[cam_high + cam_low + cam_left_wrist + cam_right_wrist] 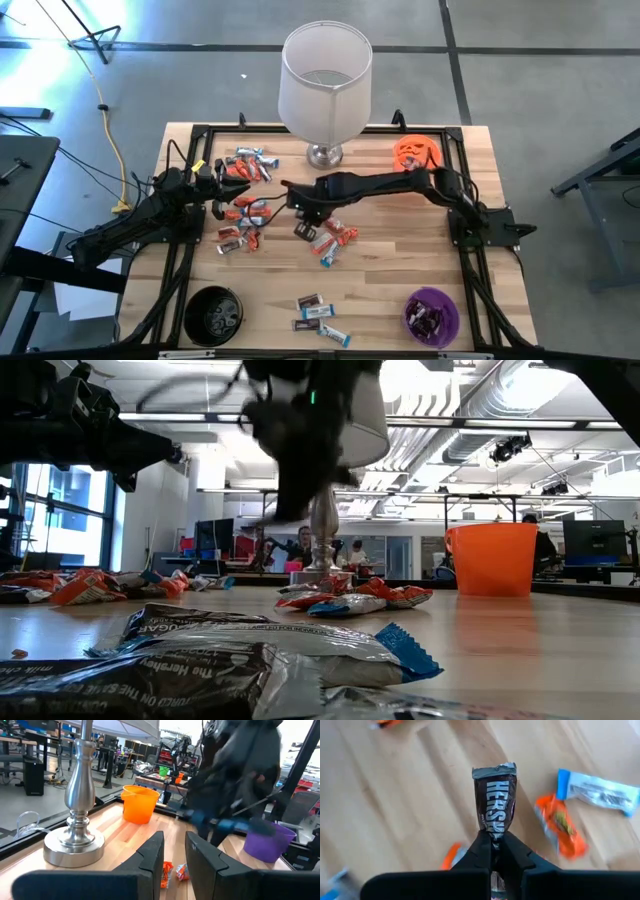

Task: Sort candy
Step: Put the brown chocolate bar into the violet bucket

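right gripper (492, 840) clamps brown candy bar (495, 805) | wrist view only | left gripper (172, 852) slightly parted, empty

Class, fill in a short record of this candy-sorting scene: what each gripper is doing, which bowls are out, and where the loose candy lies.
right gripper: shut on a dark brown candy bar
left gripper: over the table's left side, holding nothing visible
bowls: black bowl, purple bowl, orange bowl
loose candy: scattered mid-table
lamp: at the far edge
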